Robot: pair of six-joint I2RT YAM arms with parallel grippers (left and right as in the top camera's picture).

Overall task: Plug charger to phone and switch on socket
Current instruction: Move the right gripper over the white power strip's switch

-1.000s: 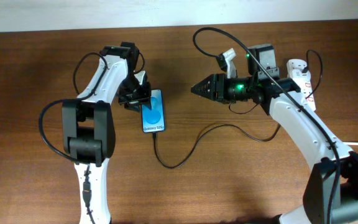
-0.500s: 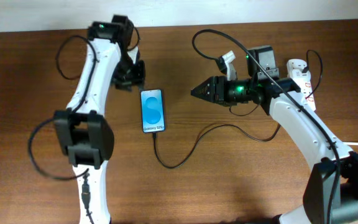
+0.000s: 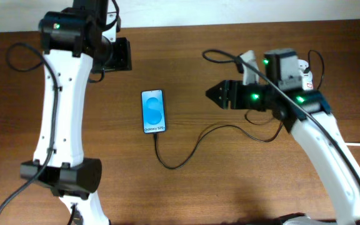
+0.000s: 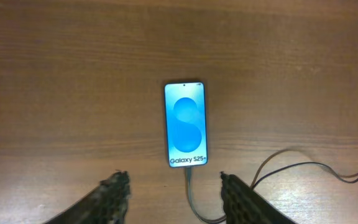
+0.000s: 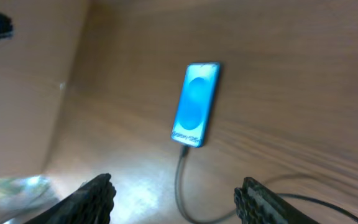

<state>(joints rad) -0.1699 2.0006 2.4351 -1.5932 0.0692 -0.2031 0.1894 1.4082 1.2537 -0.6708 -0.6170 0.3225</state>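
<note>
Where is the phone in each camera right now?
Overhead: the phone lies left of centre, screen up.
Left wrist: the phone is at the centre, upright in the picture.
Right wrist: the phone is near the centre, a little tilted and blurred.
Shared landmark: the black cable leaving the phone's bottom edge.

Phone (image 3: 153, 111): flat on the table (image 3: 230, 200), a bit left of the middle.
Cable (image 4: 190, 193): joins the phone's near end, then loops over the table to the right.
Power strip (image 3: 303, 67): far back on the right, partly under the right arm (image 3: 320, 140), well apart from the phone.
</note>
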